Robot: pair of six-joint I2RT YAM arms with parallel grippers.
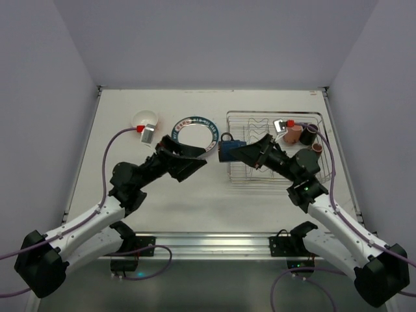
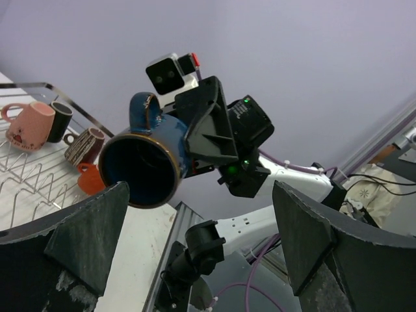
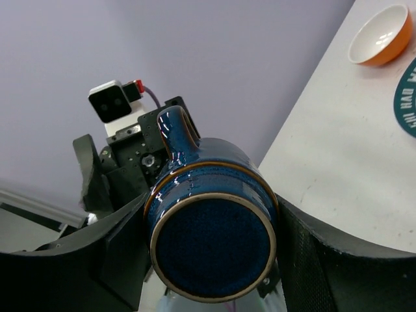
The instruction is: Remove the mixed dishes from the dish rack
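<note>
My right gripper (image 1: 246, 153) is shut on a dark blue mug (image 1: 230, 150) and holds it sideways in the air left of the dish rack (image 1: 250, 117), mouth towards my left gripper. In the right wrist view the mug's base (image 3: 213, 247) fills the gap between my fingers (image 3: 312, 253). My left gripper (image 1: 195, 161) is open and empty, a short way from the mug. In the left wrist view the mug's mouth (image 2: 139, 169) hangs above my left finger (image 2: 91, 234). A pink mug (image 2: 29, 123), a black mug (image 2: 62, 118), a striped brown mug (image 2: 83, 146) and an orange mug (image 2: 91, 180) sit in the rack.
A small orange bowl (image 1: 145, 119) with a white inside stands on the table at the back left. A blue-rimmed white plate (image 1: 194, 133) lies flat beside it, just behind my left gripper. The rack's zigzag dividers (image 2: 26, 175) hold no plates.
</note>
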